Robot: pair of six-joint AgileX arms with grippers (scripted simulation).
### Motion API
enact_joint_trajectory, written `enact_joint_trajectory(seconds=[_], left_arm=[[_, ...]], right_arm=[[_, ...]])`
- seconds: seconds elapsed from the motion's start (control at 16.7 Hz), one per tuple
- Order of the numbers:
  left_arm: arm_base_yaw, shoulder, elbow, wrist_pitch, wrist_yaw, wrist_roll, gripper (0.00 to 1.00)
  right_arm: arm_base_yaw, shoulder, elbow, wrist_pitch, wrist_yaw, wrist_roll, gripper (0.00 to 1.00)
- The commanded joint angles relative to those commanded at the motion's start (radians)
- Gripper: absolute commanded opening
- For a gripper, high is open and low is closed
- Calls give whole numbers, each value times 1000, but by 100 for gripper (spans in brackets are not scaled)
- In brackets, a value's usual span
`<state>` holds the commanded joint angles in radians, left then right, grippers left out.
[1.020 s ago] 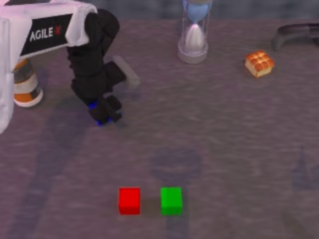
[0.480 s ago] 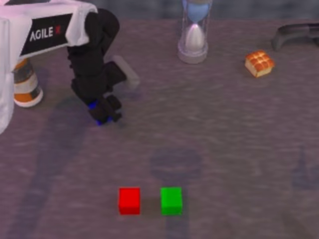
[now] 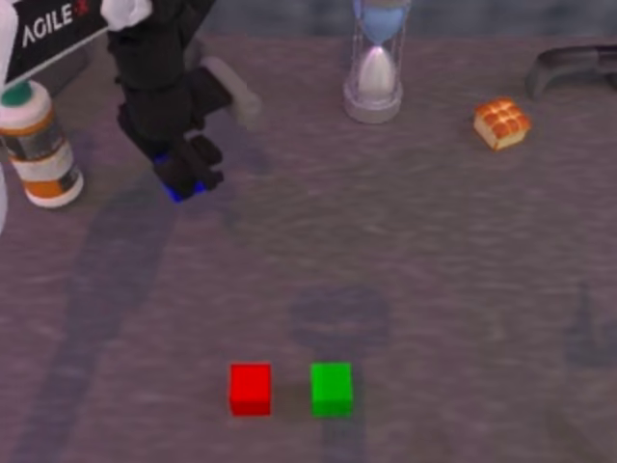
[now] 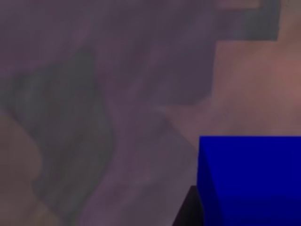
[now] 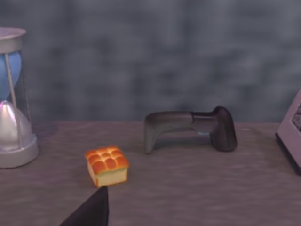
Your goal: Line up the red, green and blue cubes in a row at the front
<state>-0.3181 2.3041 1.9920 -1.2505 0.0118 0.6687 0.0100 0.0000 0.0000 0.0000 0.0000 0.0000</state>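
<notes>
Blue cube (image 4: 249,181) in left pincer (image 3: 189,180)

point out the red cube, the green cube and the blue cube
red cube (image 3: 250,388), top view, centre of its top face
green cube (image 3: 332,388), top view, centre of its top face
blue cube (image 4: 251,181), left wrist view, its big visible face
</notes>
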Motion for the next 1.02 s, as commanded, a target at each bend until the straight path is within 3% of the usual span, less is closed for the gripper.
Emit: enact_joint_trajectory(seconds=[0.3, 0.48, 1.02], left_arm=[[-8, 1, 1, -1, -1, 1, 0], [-75, -4, 1, -4, -1, -7, 0], [-566, -55, -32, -24, -3, -88, 0]], right_arm=[[0, 0, 0, 0, 0, 0, 100], [0, 0, 0, 0, 0, 0, 100], [0, 0, 0, 0, 0, 0, 100]])
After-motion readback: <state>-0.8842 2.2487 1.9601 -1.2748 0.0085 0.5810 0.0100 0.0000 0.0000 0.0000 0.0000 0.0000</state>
